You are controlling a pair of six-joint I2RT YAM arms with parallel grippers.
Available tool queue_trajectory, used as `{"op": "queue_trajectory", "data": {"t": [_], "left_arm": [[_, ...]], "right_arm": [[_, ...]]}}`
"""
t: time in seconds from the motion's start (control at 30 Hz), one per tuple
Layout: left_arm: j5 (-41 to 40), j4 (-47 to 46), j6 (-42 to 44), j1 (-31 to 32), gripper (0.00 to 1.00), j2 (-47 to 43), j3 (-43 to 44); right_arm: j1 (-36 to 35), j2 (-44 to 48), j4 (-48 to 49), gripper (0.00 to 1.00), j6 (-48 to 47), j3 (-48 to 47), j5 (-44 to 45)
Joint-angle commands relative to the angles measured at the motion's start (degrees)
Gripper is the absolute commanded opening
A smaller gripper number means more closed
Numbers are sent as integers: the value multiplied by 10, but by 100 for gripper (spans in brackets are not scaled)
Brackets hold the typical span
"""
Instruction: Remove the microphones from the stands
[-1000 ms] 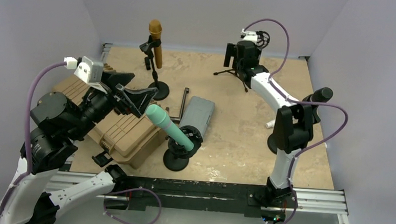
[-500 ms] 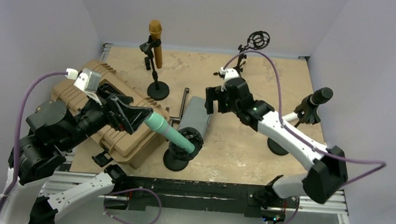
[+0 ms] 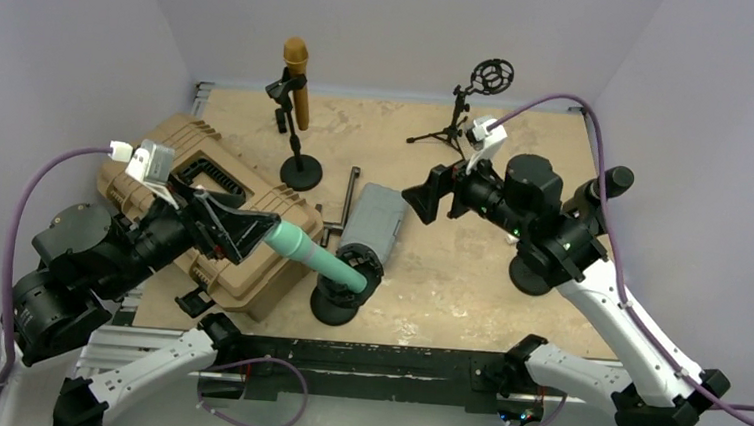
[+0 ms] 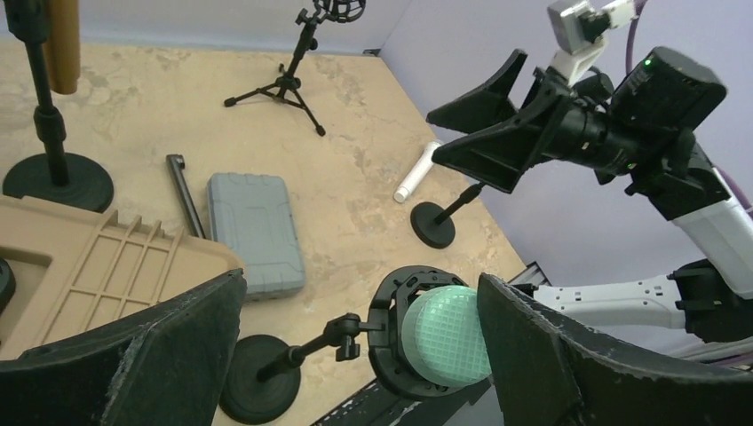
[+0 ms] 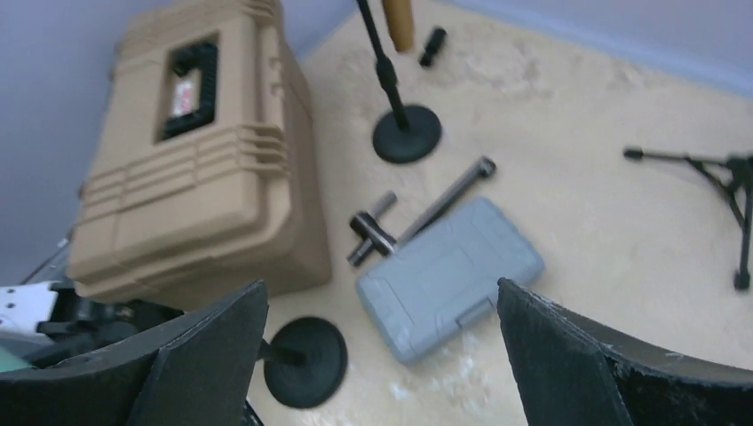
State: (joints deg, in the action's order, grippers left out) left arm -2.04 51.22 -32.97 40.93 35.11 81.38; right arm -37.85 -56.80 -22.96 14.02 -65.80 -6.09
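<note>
My left pincer (image 3: pixel 263 231) is spread wide w/ nothing gripped. Its two fingers (image 4: pixel 568 355) straddle the mesh head of the mint-green microphone (image 4: pixel 444 334). I reckon that mic is the task's thing. It lies tilted in the black ring clip (image 4: pixel 384 328) of the short black stand with the round base (image 3: pixel 334 308), near the counter's front edge. Its head points toward me, just beside the big tan hard case (image 5: pixel 195 151).

I'm lined up head-on b/c the body should slide out of the ring along its own axis. A grab from the side would prob. just tip the stand. In the L wrist view the head sits off-centre, close to the finger on the right of that view; can't tell if they touch.

My right pincer (image 3: pixel 432 197) is released too and empty. It hangs above the counter (image 3: pixel 454 279) near the small grey plastic case (image 3: pixel 378 218), facing the stand. My guess is it's there to pin the base or ring while the L pulls, since a light stand could drag along w/ the mic.

Step in hand: clench L on the head, not yet done. The mic sits fully in the ring, so removal hasn't begun.
</note>
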Motion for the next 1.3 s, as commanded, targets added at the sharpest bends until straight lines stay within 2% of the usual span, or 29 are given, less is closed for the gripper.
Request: {"op": "queue_trajectory", "data": {"t": [0.0,0.13,0.27,0.43,0.57,0.67,0.9,1.0,1.1,1.27], "left_arm": [[-13,34,54,-1,100,61,68],[-13,24,77,-1,100,96,90],[-7,-10,85,-1,100,104,75],[-7,-18,100,-1,100,109,82],[-10,-26,101,-1,100,103,75],[-7,-34,110,-1,100,106,83],[-24,-30,154,-1,100,133,164],[-60,-43,181,-1,100,131,183],[-119,-74,214,-1,100,111,163],[-202,-163,257,-1,100,49,59]], "right_arm": [[-16,-37,8,98,-32,-81,-86],[-86,-69,6,98,-62,-143,-109],[-196,-115,-39,98,-97,-215,-48],[-238,-99,-18,98,-83,-222,-61],[-273,-120,-31,98,-69,-229,-31],[-291,-126,-11,98,-43,-212,4],[-310,-144,14,93,-4,-194,52],[-315,-153,26,86,5,-186,52],[-318,-164,33,80,15,-182,59],[-321,-171,36,69,25,-187,72]]}}
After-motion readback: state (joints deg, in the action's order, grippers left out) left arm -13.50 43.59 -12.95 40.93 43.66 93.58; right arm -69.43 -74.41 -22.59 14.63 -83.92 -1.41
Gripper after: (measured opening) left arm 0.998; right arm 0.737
